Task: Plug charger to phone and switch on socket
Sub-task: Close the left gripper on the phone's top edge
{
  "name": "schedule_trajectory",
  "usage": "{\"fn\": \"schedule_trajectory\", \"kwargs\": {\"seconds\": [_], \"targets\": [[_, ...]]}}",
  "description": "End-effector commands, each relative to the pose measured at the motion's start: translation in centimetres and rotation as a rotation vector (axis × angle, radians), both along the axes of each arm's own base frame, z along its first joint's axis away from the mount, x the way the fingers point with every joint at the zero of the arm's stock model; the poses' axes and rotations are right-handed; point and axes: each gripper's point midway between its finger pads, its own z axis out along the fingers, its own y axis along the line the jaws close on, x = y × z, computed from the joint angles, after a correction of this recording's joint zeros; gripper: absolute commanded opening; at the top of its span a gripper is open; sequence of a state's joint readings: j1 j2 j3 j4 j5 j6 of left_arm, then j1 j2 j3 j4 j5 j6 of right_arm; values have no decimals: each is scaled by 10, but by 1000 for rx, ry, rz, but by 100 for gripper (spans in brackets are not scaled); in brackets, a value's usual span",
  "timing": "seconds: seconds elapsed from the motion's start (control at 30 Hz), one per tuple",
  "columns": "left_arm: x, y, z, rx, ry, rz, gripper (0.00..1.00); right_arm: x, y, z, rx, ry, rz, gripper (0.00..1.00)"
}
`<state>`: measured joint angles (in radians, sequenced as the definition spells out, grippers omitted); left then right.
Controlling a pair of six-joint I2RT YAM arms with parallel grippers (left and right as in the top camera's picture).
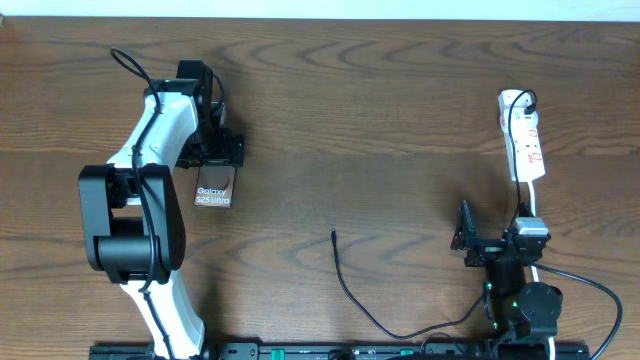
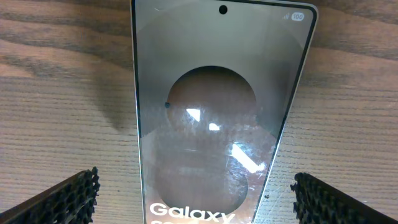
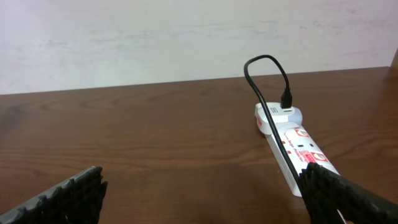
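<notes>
The phone (image 1: 213,189) lies flat on the table, its dark screen showing white "Galaxy S25 Ultra" lettering; it fills the left wrist view (image 2: 211,124). My left gripper (image 1: 214,152) is open over the phone's middle, with a finger on each side of it in the left wrist view (image 2: 196,199), not touching it. The charger cable's free plug tip (image 1: 333,236) lies on the table at centre, apart from the phone. The charger's other end (image 3: 286,98) is plugged into the far end of the white socket strip (image 1: 524,137) (image 3: 292,140). My right gripper (image 1: 497,235) (image 3: 205,193) is open and empty, just in front of the strip.
The black cable (image 1: 400,334) curves along the front edge toward the right arm's base. The strip's white cord (image 1: 590,282) runs toward the front edge. A pale wall (image 3: 155,37) stands behind the wooden table (image 1: 380,120).
</notes>
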<state>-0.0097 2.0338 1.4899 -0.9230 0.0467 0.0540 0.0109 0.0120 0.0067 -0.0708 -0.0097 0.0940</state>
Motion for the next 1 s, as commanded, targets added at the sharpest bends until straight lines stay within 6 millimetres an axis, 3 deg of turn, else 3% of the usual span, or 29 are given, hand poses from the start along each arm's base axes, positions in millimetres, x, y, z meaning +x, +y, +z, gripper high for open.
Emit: {"fn": "schedule_trajectory", "kwargs": {"seconds": [0.0,0.4,0.97], "targets": [[-1,-1,-2,-5,6,-18,98,0,2,0,-14,0,7,99],[2,-1,-2,-5,-8,-18,98,0,2,0,-14,0,7,99],[-6,-1,-19,-6,1,-18,98,0,2,0,-14,0,7,99]]}}
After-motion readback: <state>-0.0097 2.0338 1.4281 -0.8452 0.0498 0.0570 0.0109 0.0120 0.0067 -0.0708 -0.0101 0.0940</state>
